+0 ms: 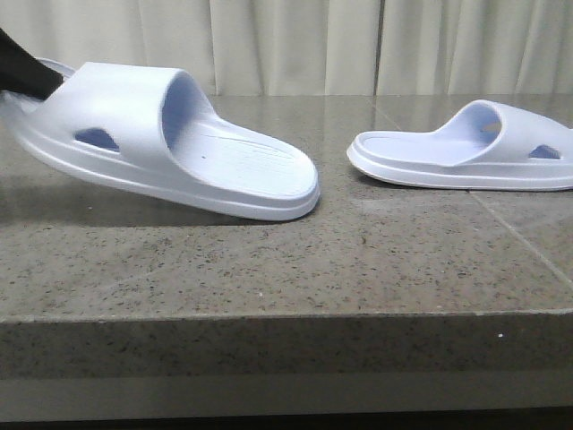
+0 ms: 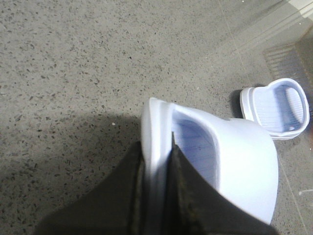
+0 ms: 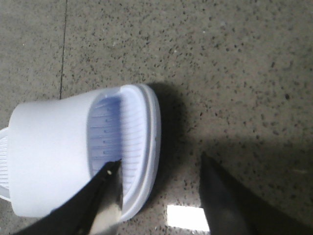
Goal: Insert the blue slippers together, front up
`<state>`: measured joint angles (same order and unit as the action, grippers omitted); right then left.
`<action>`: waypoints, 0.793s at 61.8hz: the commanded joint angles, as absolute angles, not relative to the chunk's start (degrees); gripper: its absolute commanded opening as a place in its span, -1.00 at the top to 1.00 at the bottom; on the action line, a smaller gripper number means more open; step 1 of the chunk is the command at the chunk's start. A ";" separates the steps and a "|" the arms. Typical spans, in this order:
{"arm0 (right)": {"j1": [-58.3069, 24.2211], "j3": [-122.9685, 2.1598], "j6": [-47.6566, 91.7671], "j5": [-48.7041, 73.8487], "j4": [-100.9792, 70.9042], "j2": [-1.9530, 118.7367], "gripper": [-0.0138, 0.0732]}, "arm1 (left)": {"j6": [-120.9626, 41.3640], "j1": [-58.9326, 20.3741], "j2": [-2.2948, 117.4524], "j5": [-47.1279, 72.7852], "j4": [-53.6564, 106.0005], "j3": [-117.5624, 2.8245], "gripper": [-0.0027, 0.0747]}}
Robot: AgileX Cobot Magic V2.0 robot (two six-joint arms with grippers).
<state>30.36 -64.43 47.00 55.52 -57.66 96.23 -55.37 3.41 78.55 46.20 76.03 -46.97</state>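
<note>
My left gripper point(image 2: 157, 161) is clamped on the rim of the near slipper point(image 1: 170, 139), which is tilted, its end at 9 o'clock raised off the stone table point(image 1: 286, 260). Farther, at 3 o'clock, the second slipper point(image 1: 470, 148) lies flat. My right gripper point(image 3: 159, 171) is spread wide above its end, one finger point(image 3: 105, 191) inside the rim.
</note>
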 commanded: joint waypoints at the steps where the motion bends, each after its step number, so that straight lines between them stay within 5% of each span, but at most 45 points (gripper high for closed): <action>1: 29.73 -67.26 48.58 57.66 -61.38 96.11 -0.20 | -55.52 2.97 76.94 46.83 79.23 -48.31 0.98; 22: 24.83 -68.32 49.68 58.80 -61.46 100.88 -0.15 | -55.52 2.97 76.94 46.94 79.23 -48.31 0.98; 49: 22.18 -68.42 51.05 59.99 -61.57 102.30 0.76 | -55.52 2.97 76.94 46.94 79.23 -48.31 0.98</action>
